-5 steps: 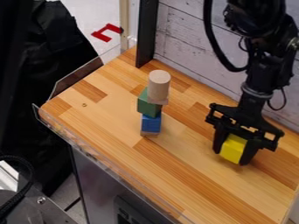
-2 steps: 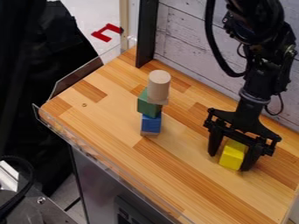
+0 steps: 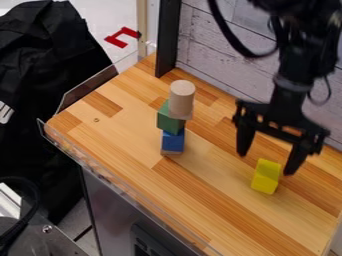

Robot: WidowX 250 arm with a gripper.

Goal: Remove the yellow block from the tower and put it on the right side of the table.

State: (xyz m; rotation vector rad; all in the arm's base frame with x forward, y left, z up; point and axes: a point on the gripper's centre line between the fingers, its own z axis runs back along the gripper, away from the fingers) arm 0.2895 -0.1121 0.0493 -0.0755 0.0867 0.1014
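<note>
Fingers (image 3: 245, 142) hang spread, yellow block (image 3: 266, 176) lower down between them.

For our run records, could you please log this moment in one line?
yellow block: on table, right | gripper: open, above it | tower: standing

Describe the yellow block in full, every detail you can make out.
The yellow block is small, plain and bright yellow, with flat faces and straight edges; its upper face looks darker than the side facing the camera. Its material can't be told for sure. It rests on the right part of the wooden table, well apart from the tower. The open gripper hangs over it, with a visible gap to each finger, so only the tabletop appears to touch it.
</note>
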